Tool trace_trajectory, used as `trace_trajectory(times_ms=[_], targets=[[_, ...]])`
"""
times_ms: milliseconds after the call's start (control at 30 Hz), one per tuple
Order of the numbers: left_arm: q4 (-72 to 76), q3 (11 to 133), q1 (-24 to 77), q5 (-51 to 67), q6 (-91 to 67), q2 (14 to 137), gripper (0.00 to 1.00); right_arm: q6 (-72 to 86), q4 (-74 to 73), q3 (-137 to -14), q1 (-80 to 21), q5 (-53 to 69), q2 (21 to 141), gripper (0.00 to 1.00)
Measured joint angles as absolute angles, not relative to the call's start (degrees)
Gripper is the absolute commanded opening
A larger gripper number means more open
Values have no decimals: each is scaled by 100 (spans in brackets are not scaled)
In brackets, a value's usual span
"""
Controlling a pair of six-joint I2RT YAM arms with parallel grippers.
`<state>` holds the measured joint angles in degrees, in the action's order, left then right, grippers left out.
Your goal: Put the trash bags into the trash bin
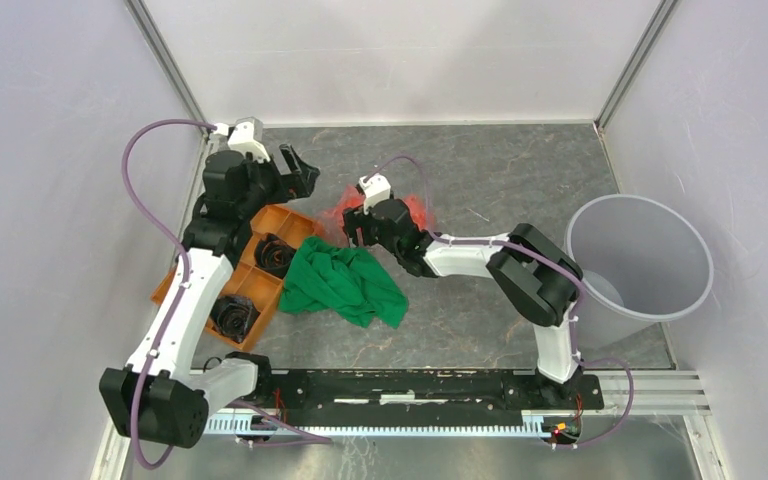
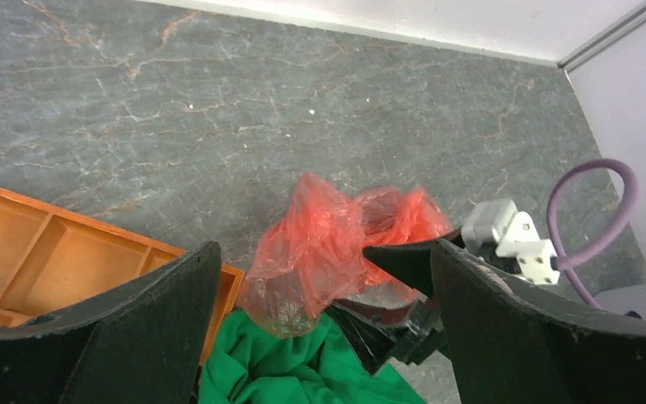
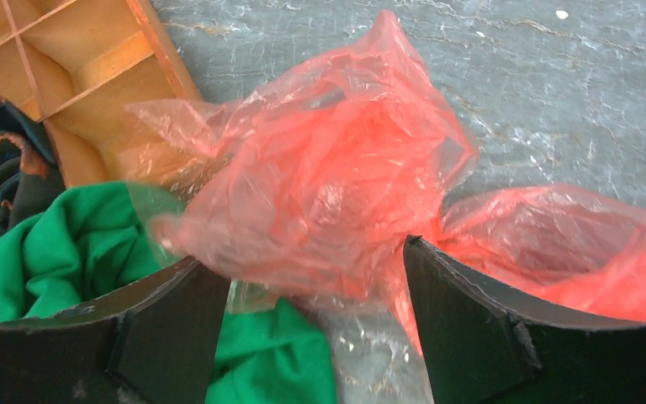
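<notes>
The red-pink trash bag [image 1: 417,210] lies crumpled on the grey table, just behind the green cloth. It fills the right wrist view [image 3: 328,168] and shows in the left wrist view [image 2: 324,240]. My right gripper [image 1: 356,228] is open, its fingers [image 3: 471,320] wide apart, with the bag's film between and above the tips. My left gripper [image 1: 305,172] is open and empty, held above the table left of the bag, which shows between its fingers [image 2: 92,337]. The round translucent grey trash bin [image 1: 695,290] stands at the far right, away from both grippers.
A green cloth [image 1: 345,282] lies heaped at the table's middle, partly over the orange compartment tray [image 1: 295,222], which holds black rolls [image 1: 275,252]. The cloth [image 3: 76,244] and tray [image 3: 92,76] are just left of the right gripper. Enclosure walls stand on all sides.
</notes>
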<state>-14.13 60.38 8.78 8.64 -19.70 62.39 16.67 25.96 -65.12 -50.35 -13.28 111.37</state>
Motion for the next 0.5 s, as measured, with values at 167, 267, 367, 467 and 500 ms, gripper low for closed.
trace_trajectory(times_ms=[167, 267, 367, 467, 500], targets=[[-1422, 6038, 869, 976, -2036, 6589, 100, 1682, 2779, -6768, -4858, -1125, 11496, 50], [-1433, 6038, 869, 1072, -2143, 6831, 100, 1798, 3004, -6746, -4670, -899, 11533, 21], [-1439, 6038, 869, 1149, -2211, 7028, 100, 1933, 3297, -6611, -4464, -685, 11533, 0], [-1439, 6038, 869, 1267, -2259, 7179, 100, 2018, 3435, -6386, -4283, -419, 11509, 0], [-1439, 6038, 869, 1284, -2270, 7220, 100, 2029, 3457, -6283, -4239, -368, 11469, 0]])
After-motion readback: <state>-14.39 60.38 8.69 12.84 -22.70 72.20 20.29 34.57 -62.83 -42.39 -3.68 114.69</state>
